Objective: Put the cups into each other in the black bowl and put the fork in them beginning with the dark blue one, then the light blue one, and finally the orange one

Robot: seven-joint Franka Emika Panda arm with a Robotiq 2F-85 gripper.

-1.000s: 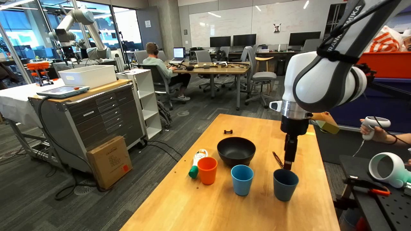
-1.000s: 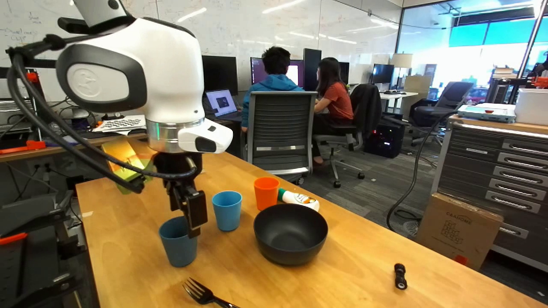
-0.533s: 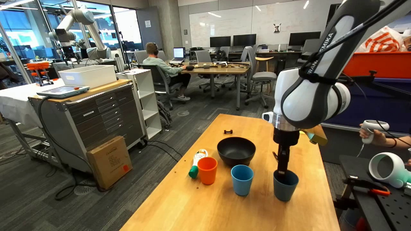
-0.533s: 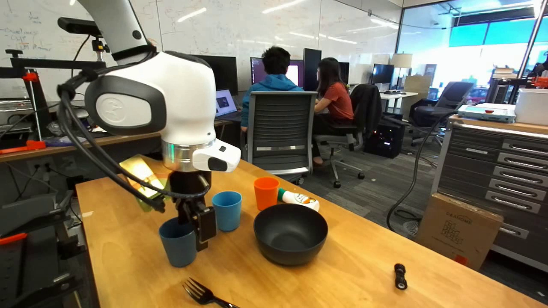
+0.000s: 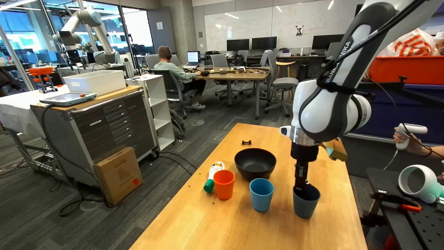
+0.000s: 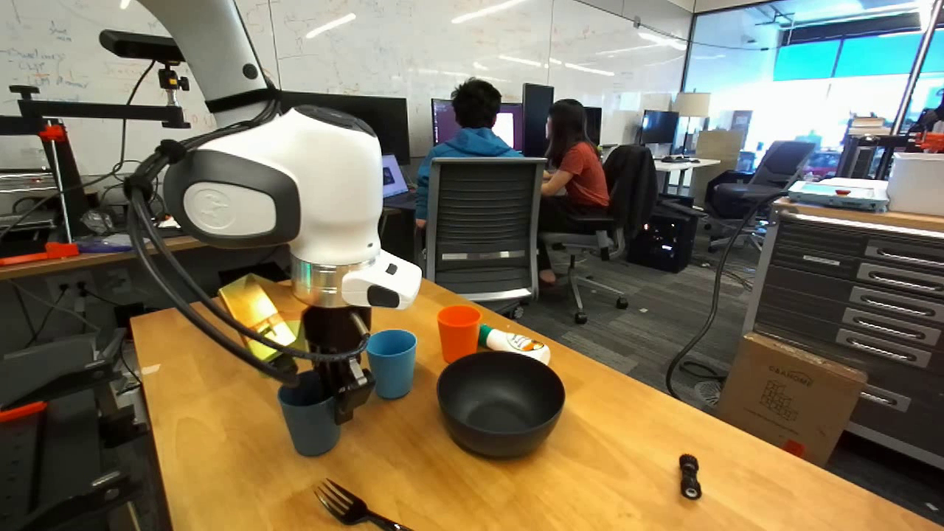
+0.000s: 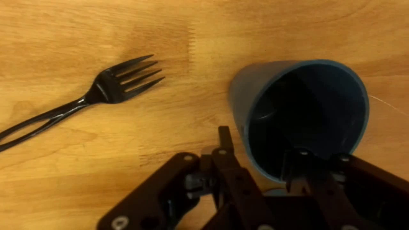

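1. Dark blue cup [image 5: 305, 207] stands upright on the counter [image 5: 208, 229]; first in the task's order, so presumably the target.
2. End effector [image 7: 257, 147]: fingers apart, one inside that cup, one outside; no firm grip made out. Probable reason: a wall pinch should let it go upright into the bowl [image 6: 501, 440].
3. Light blue cup [image 5: 262, 201], orange cup [image 5: 224, 189]: standing apart, likely for later nesting.
4. Fork [image 7: 99, 92] lies near, presumably for last.

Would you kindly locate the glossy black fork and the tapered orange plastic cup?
Glossy black fork [image 7: 87, 99]: in the wrist view, where handle meets head.
Tapered orange plastic cup [image 5: 224, 188]: in an exterior view, outer wall.
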